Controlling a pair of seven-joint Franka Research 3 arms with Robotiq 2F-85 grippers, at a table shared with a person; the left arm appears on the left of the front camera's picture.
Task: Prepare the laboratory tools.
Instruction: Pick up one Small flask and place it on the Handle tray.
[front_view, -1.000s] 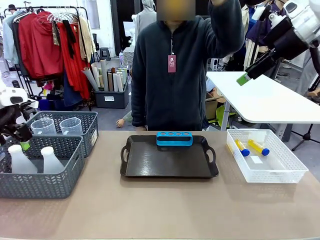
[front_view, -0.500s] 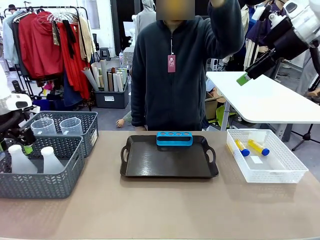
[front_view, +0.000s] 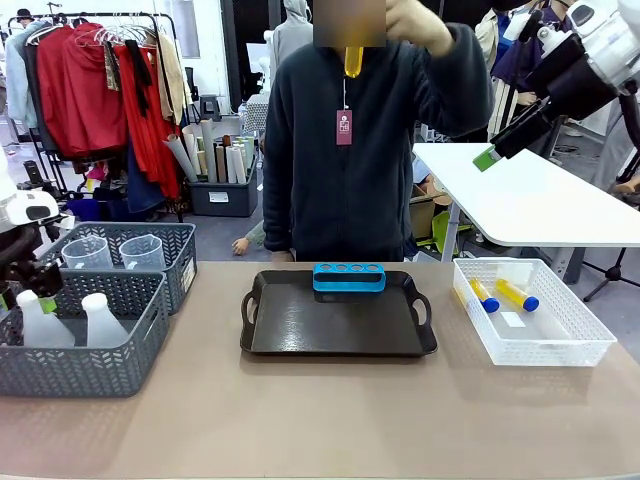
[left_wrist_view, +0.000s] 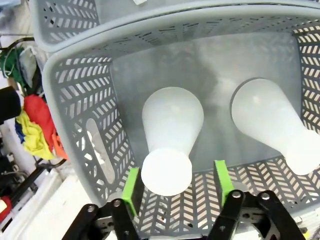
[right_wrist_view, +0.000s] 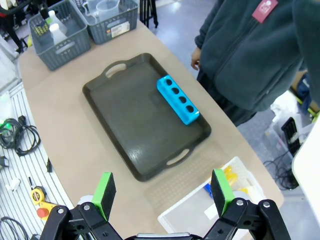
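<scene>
My left gripper (left_wrist_view: 176, 182) hung over the grey basket (left_wrist_view: 75, 115) at the near-left corner of the table (front_view: 320, 420). Its jaws were partly open, astride the top of one conical flask (left_wrist_view: 172, 125). One green pad (left_wrist_view: 131, 187) sat just beside the cap and the other stood clear of it, so nothing was clamped. A second flask (left_wrist_view: 270, 120) stood beside it in the same basket. My right gripper (right_wrist_view: 163, 187) was wide open and empty, high above the table's right side. It was well apart from the blue rack (right_wrist_view: 178, 100) at the far edge of the black tray (right_wrist_view: 130, 125) and from the amber tubes (front_view: 495, 294) in the white mesh basket (front_view: 560, 345).
</scene>
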